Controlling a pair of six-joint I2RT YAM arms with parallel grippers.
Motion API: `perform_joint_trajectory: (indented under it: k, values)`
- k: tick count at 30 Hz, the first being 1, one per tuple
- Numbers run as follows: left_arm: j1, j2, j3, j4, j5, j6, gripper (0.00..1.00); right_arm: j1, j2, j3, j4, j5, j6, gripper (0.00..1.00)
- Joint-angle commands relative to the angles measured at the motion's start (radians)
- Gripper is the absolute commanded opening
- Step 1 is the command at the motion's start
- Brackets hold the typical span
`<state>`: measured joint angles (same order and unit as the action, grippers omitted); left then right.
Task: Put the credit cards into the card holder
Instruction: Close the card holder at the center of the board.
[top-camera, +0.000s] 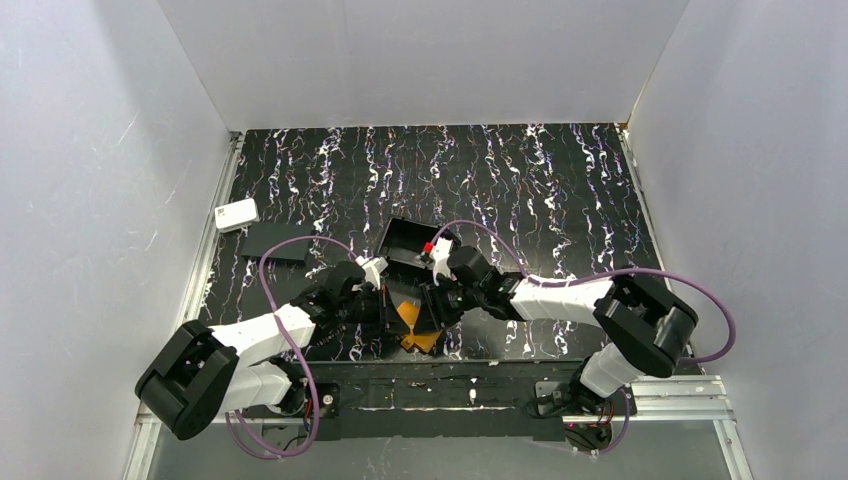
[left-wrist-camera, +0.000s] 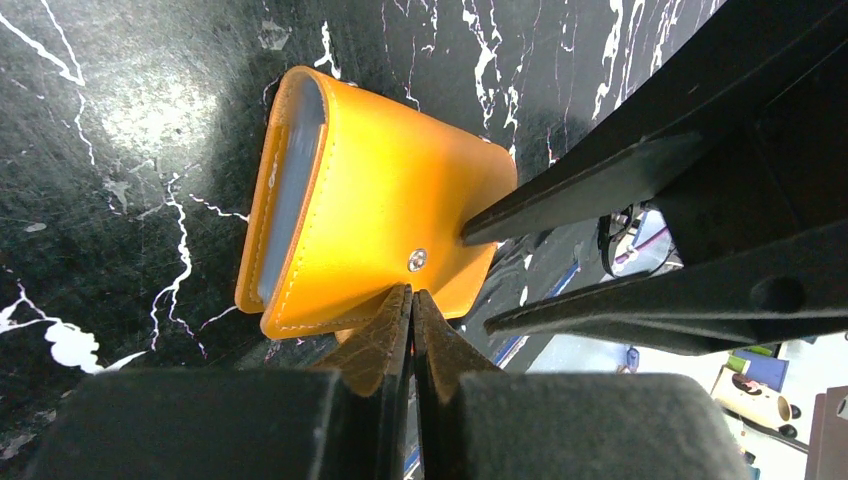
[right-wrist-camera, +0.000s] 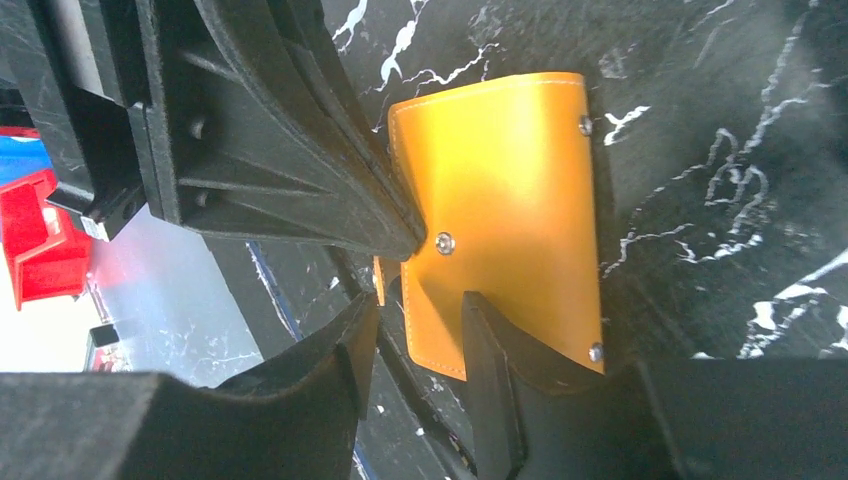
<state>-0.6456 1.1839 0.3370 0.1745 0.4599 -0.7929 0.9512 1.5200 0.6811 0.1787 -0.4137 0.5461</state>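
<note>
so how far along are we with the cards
Looks nearly done: the card holder is folded shut and no loose cards show in any view. In hand: the left pincer is closed at its snap edge, the right pincer open astride the same edge. Left: letting go; whether all cards sit inside the pale pockets is hidden.

White-and-black arms (top-camera: 262, 335), purple cables (top-camera: 300, 238)

Top view evenly bright from above, shadows soft. In the left wrist view a glare patch whitens the glossy black white-veined tabletop (left-wrist-camera: 150, 120), and the orange-tan leather card holder (left-wrist-camera: 390, 200) glows near-saturated. Both wrist views blur their own near black fingers (left-wrist-camera: 375, 350); the right one's lower-left corner blows out white
</note>
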Motion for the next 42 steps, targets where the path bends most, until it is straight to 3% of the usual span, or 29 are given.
perform_joint_trajectory:
  k: [1, 10, 16, 21, 29, 36, 42]
  values:
    - [0.001, 0.033, -0.038, -0.124, -0.129, 0.044, 0.0, 0.03, 0.042, 0.038, 0.039, -0.004, 0.013, 0.44]
    - [0.001, 0.04, -0.037, -0.12, -0.124, 0.047, 0.0, 0.04, 0.095, 0.03, 0.131, -0.06, 0.059, 0.29]
    - [0.001, 0.043, -0.037, -0.118, -0.124, 0.044, 0.0, 0.057, 0.109, 0.026, 0.14, -0.067, 0.062, 0.27]
    - [0.001, 0.041, -0.039, -0.118, -0.123, 0.044, 0.0, 0.057, 0.106, 0.025, 0.143, -0.06, 0.062, 0.15]
    - [0.001, 0.05, -0.031, -0.116, -0.116, 0.043, 0.0, 0.062, 0.117, 0.029, 0.151, -0.084, 0.059, 0.23]
    - [0.001, 0.038, -0.03, -0.117, -0.109, 0.038, 0.0, 0.065, 0.118, 0.03, 0.148, -0.075, 0.052, 0.01]
    - [0.015, -0.047, 0.025, -0.165, -0.074, 0.005, 0.17, 0.066, 0.101, 0.015, 0.135, -0.034, 0.032, 0.01]
